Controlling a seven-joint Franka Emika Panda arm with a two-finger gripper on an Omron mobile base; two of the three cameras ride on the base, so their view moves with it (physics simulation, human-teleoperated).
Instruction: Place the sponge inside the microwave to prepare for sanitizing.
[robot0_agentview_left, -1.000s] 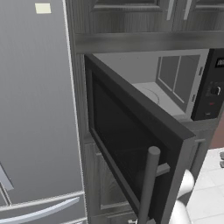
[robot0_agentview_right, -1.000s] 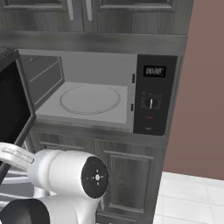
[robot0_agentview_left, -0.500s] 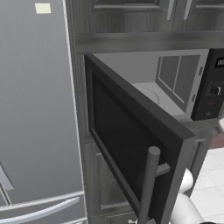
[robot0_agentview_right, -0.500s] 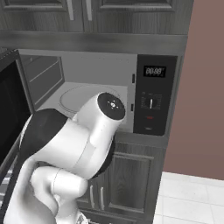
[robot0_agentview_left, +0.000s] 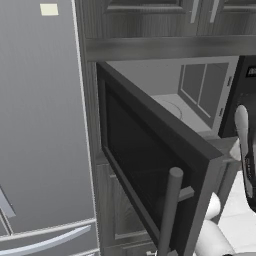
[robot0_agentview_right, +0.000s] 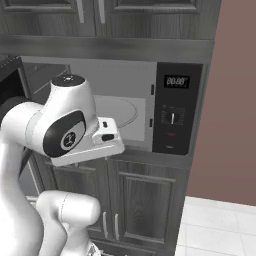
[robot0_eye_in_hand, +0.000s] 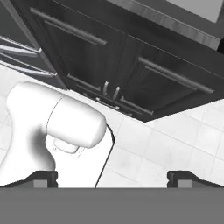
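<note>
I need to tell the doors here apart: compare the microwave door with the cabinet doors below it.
The microwave door is swung open; the lower cabinet doors are shut. The microwave door holds a dark glass pane; the cabinet doors are framed dark wood panels. The microwave door's bar handle is thick and long; the cabinet doors' handles are short and thin. Both have vertical grey handles.

Microwave (robot0_agentview_right: 130, 105) turntable partly hidden behind arm, microwave door (robot0_agentview_left: 150, 165) cut off at bottom edge
</note>
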